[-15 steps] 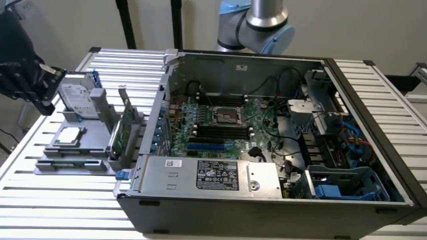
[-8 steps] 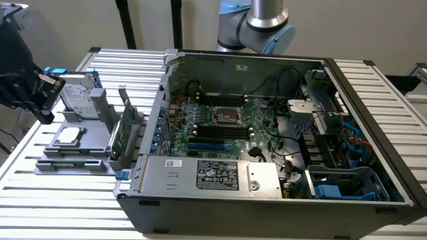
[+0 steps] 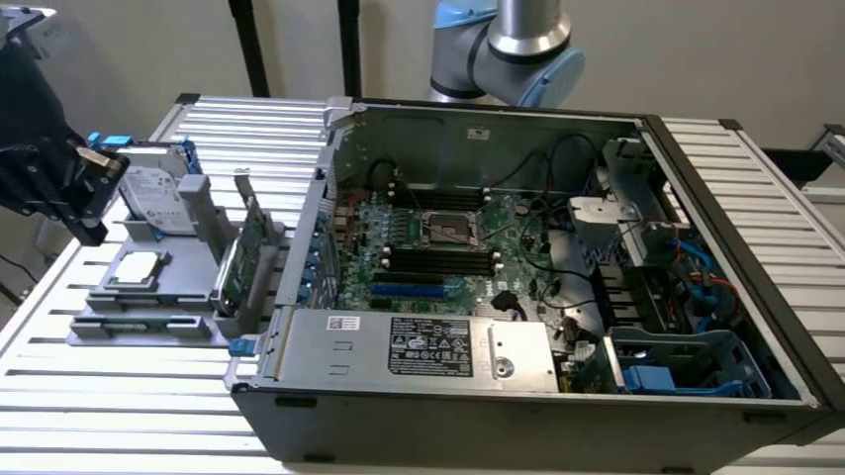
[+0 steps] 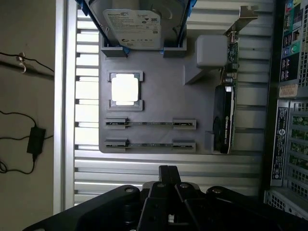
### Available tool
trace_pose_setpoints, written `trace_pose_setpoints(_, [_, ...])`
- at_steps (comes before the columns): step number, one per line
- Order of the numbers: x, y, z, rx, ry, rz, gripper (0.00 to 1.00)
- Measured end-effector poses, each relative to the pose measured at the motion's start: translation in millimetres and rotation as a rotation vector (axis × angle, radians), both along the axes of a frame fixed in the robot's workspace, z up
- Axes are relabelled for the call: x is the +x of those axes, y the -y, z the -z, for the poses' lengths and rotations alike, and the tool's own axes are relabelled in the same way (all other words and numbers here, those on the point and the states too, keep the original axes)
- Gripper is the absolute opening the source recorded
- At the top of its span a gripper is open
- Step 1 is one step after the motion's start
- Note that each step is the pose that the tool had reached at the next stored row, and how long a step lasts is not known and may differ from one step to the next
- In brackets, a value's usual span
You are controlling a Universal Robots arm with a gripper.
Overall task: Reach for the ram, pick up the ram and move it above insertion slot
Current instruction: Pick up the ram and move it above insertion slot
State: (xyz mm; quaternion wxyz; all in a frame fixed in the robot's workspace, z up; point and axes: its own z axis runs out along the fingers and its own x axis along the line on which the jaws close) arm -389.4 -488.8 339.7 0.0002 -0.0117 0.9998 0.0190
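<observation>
In the exterior view, your gripper (image 3: 90, 223) hangs above the grey tray (image 3: 185, 287), on the exterior view's left of the open computer case (image 3: 528, 396).

In the wrist view, its fingers (image 4: 163, 173) press together, empty. The ram (image 4: 150, 144) stands on edge between two tray clips, its ends held in them.

tabletop (image 4: 144, 166): ribbed bare metal, dull sheen
holder (image 4: 159, 96): matt grey plastic, smooth
processor (image 4: 125, 89): bright polished metal
fingers (image 4: 164, 174): matt black
case (image 3: 436, 139): sheet metal
</observation>
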Motion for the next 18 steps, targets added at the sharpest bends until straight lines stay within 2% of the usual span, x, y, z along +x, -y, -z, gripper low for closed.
trace_pose_setpoints(4, [0.0,0.0,0.0,-0.0001,0.0,0.0,0.11])
trace_pose_setpoints(6, [0.0,0.0,0.0,-0.0002,0.0042,-0.012,0.11])
trace_pose_setpoints(18, [0.0,-0.1,1.6,0.0004,0.0061,-0.23,0.11])
